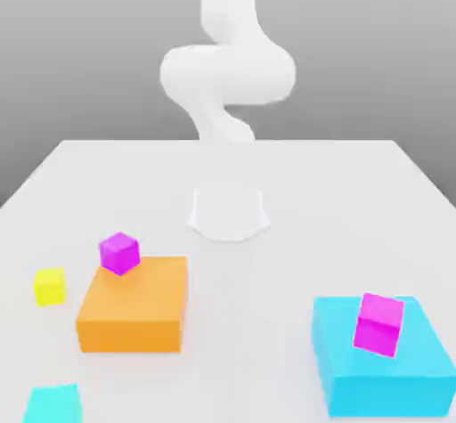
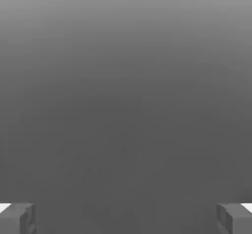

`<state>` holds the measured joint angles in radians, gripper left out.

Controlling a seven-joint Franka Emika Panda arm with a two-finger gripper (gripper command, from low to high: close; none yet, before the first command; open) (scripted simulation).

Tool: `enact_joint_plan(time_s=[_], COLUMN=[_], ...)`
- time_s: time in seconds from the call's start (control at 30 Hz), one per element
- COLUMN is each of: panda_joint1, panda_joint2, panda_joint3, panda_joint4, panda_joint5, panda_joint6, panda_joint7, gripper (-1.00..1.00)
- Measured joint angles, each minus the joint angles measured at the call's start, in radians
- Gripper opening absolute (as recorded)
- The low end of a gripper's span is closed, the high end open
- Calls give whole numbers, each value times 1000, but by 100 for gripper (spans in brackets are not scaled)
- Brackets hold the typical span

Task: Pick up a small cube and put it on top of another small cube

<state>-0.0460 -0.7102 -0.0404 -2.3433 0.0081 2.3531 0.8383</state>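
A: What is the biggest thing here?

B: The white worktop [image 1: 294,190], which spreads across the exterior view. The white arm [image 1: 227,74] rises from a round base [image 1: 228,212] near the worktop's far middle and bends overhead.

A: And on the worktop?

B: A large cyan block [image 1: 383,381] sits at the exterior view's right, near the front. An orange block [image 1: 138,310] sits left of centre, a little smaller. A small cyan block [image 1: 52,405] is at the front left corner, cut by the frame edge.

A: The smaller pieces?

B: One magenta cube [image 1: 379,324] rests on top of the large cyan block, tilted somewhat. Another magenta cube [image 1: 119,252] sits at the far left corner of the orange block's top, turned at an angle.

A: Where is the small cube?

B: The small yellow cube [image 1: 50,286] lies on the worktop just beside the orange block, on the exterior view's left, apart from it and with nothing touching it.

A: And the hand?

B: In the hand view the hand [image 2: 126,218] is spread wide: its two grey fingertips [image 2: 17,218] sit at opposite edges, with nothing between them but plain grey background.
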Motion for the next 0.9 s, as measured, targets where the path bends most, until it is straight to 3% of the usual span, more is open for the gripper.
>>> enact_joint_plan(time_s=[0.7,0.77,0.9], panda_joint1=[-419,-444,-551], panda_joint2=[770,844,987], panda_joint3=[-345,-334,-200], panda_joint4=[-367,-376,-349], panda_joint5=[123,174,322], panda_joint6=[452,498,601], panda_joint7=[287,268,161], gripper=[0,0,0])
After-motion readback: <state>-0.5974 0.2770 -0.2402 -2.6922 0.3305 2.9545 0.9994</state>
